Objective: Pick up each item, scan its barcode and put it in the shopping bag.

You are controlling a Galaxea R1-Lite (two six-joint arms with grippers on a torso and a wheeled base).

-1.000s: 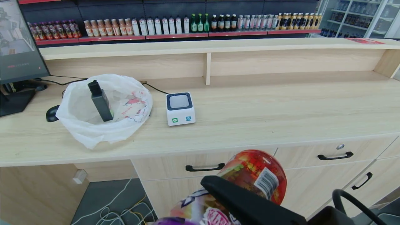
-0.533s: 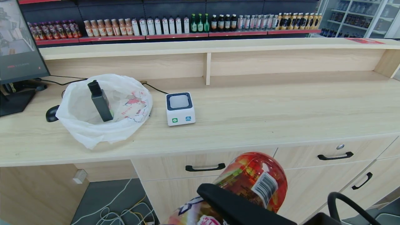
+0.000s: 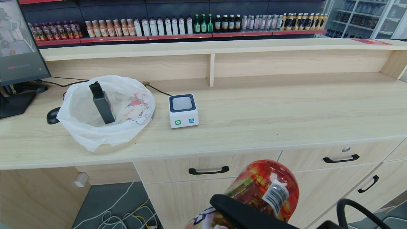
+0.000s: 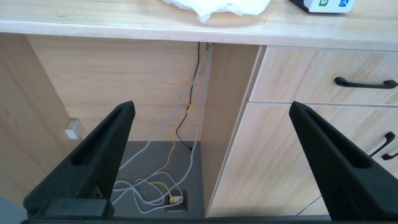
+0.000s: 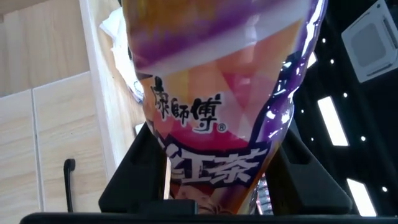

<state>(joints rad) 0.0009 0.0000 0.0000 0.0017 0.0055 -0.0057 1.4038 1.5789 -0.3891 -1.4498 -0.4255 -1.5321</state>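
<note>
red-orange drink bottle (image 3: 261, 187) was clenched in the right gripper (image 5: 214, 163), low and near, below the counter (image 3: 270, 108) edge, barcode facing upward. left gripper (image 4: 211, 112) hung empty, jaws apart. step judged: carrying to scan. next move would need raising the bottle far-left over the scanner (image 3: 183, 110), barcode turned down to its window, before the shopping bag (image 3: 83, 135) at left.

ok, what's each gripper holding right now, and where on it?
Right gripper clamps the drink bottle around its labelled middle; left gripper is open, holding nothing.
</note>
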